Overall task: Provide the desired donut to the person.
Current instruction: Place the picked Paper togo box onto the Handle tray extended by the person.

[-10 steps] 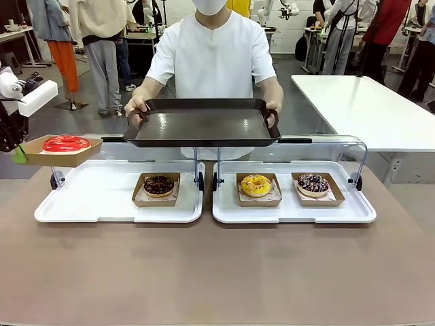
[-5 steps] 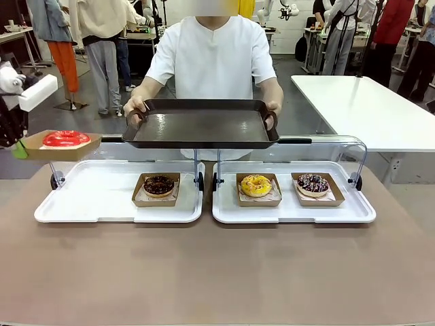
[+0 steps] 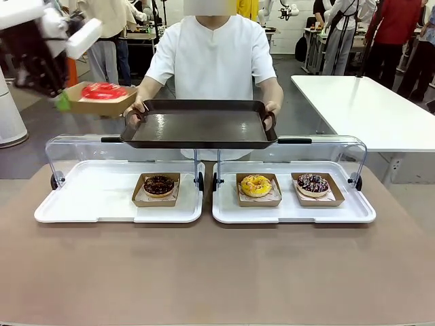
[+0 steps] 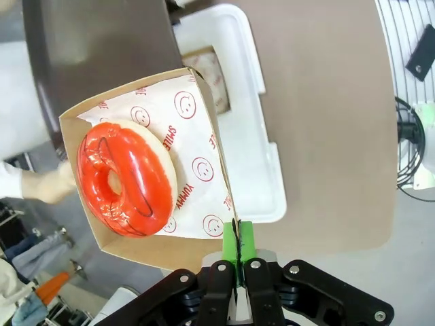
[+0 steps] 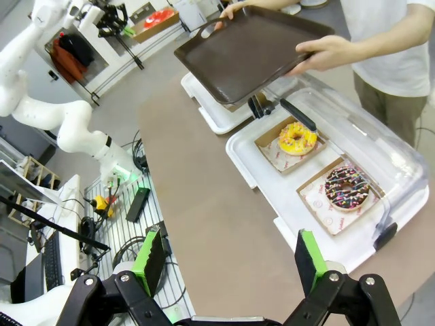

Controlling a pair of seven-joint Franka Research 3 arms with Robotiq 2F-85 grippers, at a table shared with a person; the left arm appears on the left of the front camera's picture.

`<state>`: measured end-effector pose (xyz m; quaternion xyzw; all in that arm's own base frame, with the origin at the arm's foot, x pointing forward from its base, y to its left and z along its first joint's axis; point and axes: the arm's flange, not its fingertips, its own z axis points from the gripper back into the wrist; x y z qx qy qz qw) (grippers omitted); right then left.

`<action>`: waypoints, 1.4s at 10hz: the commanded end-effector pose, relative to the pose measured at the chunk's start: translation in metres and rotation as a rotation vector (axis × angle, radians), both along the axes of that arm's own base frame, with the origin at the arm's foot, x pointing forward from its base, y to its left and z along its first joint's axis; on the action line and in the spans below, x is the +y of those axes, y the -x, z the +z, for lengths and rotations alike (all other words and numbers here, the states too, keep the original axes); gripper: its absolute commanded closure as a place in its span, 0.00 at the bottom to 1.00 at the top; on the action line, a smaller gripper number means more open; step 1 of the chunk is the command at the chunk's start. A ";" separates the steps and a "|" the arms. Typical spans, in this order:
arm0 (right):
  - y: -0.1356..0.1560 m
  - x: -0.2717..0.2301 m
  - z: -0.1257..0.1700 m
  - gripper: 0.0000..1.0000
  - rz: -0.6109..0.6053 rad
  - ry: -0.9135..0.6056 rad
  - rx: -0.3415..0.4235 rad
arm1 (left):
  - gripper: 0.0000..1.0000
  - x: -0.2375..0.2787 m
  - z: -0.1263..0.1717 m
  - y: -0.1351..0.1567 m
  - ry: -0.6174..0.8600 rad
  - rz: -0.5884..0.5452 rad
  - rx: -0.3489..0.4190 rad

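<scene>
Step in hand: the carry. I have the red donut [image 3: 103, 90] up in the air in its cardboard box [image 3: 95, 106], not yet delivered.
Where it is: at the far left, well above the surface, just beside the left end of the dark tray [image 3: 200, 125] that the person [image 3: 214, 51] holds out level in both hands.
Gap to tray: from the front the box looks close to the person's hand [image 3: 138, 106] on that end. I cannot tell whether it already overhangs the tray rim.
Left jaws: clenched on one thin side wall of the box, with the green pads [image 4: 246, 238] pinching the cardboard edge.
Right jaws: released and spread wide, holding nothing, hovering over the near right of the surface.
Next move, as I judge it: shift the box right over bare tray, lower it until its base sits flat, and only then let go. I should keep clear of the person's fingers on the rim.
Risk: the box hangs from a single wall, so a quick move could tilt it and slide the donut.
Look of the donut: a glossy bright red glaze with thin dark drizzle lines and a small hole. It sits on a white liner printed with red smiley faces, toward the side of the box away from the grip.
Left behind: a chocolate donut [image 3: 158, 185], a yellow donut [image 3: 256, 185] and a sprinkled donut [image 3: 313, 183], each boxed on the white display trays [image 3: 88, 197].
</scene>
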<state>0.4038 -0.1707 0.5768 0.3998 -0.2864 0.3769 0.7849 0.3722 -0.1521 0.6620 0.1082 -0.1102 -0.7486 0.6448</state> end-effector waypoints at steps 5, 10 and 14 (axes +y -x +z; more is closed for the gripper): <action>0.001 0.000 -0.001 0.00 0.001 -0.005 -0.002 | 0.99 -0.079 -0.009 -0.075 -0.002 -0.075 0.069; 0.001 0.000 -0.001 0.00 0.001 -0.005 -0.002 | 0.99 -0.055 -0.038 -0.136 0.096 -0.062 0.105; 0.001 0.000 -0.001 0.00 0.001 -0.005 -0.002 | 0.99 -0.049 -0.057 -0.166 0.109 -0.034 0.206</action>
